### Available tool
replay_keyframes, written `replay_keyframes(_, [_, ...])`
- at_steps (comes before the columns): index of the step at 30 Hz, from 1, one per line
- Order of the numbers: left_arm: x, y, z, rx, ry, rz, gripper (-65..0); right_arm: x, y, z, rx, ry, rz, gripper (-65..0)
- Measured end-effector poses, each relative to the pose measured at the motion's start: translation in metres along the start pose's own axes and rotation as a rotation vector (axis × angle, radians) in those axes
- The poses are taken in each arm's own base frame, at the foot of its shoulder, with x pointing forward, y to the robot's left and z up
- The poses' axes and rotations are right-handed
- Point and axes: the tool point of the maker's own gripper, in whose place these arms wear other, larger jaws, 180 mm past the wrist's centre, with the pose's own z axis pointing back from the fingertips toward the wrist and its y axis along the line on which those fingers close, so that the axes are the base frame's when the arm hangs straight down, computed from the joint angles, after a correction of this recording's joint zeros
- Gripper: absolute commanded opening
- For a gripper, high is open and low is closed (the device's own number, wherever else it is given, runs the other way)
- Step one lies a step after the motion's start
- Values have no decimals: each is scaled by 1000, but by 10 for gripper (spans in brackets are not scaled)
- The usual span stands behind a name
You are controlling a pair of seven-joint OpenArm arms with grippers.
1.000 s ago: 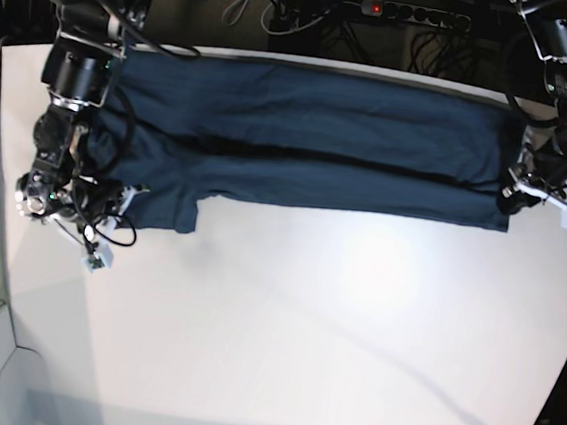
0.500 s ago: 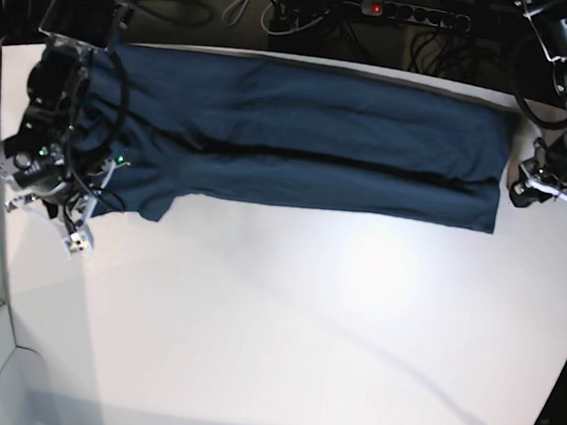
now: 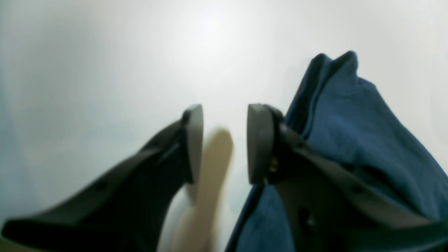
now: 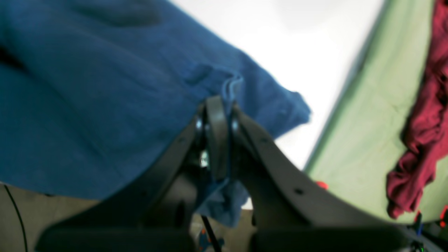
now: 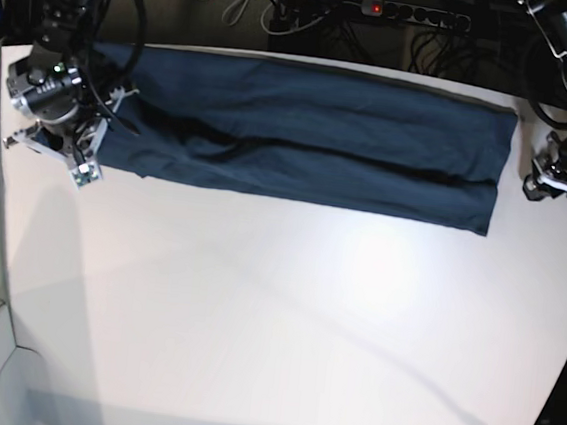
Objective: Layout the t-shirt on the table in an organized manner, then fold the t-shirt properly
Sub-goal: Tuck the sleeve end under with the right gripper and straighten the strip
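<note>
The dark navy-blue soft cloth t-shirt (image 5: 301, 139) lies as a long folded band across the far part of the large smooth matte white desk (image 5: 283, 323), running from about nine o'clock to three o'clock in the base view, with a dark crease along its length. Its far edge sits close to the desk's curved far edge.

At the nine o'clock end, the right gripper (image 4: 217, 138) has its black fingers pressed together, pinching a bunched fold of the navy cloth; in the right wrist view the fabric puckers just above the fingertips and a scrap of it hangs below them. In the base view this right gripper (image 5: 66, 121) sits over the shirt's end, near the desk's edge. Beyond the desk on that side, a pale green surface (image 4: 378, 122) carries a crumpled dark red cloth (image 4: 423, 115).

At the three o'clock end, the left gripper (image 3: 224, 143) stands with its two black fingers parted, white desk showing in the gap and nothing between them. The shirt's end rises in a soft peak just beside its right-hand finger (image 3: 260, 143); whether cloth and finger touch cannot be told. In the base view the left gripper (image 5: 564, 184) is just off the shirt's end, apart from it.

A black power strip (image 5: 413, 14) with cables lies behind the desk at twelve o'clock.
</note>
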Motion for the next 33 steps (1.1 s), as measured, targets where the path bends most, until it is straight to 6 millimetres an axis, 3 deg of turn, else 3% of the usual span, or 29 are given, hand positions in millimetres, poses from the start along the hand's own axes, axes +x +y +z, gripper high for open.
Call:
replay_keyframes(4, [-5, -4, -3, -8, 3, 9, -442, -22, 13, 0, 29, 46, 12, -650])
replay_keyframes(7, [-12, -9, -6, -20, 17, 21, -442, -20, 20, -1, 42, -4, 21, -650])
replay_keyframes(13, [-9, -7, -4, -16, 8, 19, -442, -33, 33, -2, 80, -11, 29, -650])
replay_keyframes(18, [-12, -5, -2, -11, 44, 12, -441, -45, 23, -15, 77, 32, 45, -650])
replay_keyframes(24, [-16, -6, -2, -13, 59, 14, -438, -50, 13, -16, 59, 39, 4, -650])
replay_keyframes(26, [-16, -6, -2, -13, 61, 14, -403, -51, 14, -16, 60, 41, 3, -650])
replay_keyframes(30, [-16, -10, -3, -25, 57, 16, -273, -51, 14, -16, 61, 42, 3, -650])
replay_keyframes(33, [-15, -12, -3, -35, 51, 11, -266, -52, 14, -17, 62, 43, 4, -631])
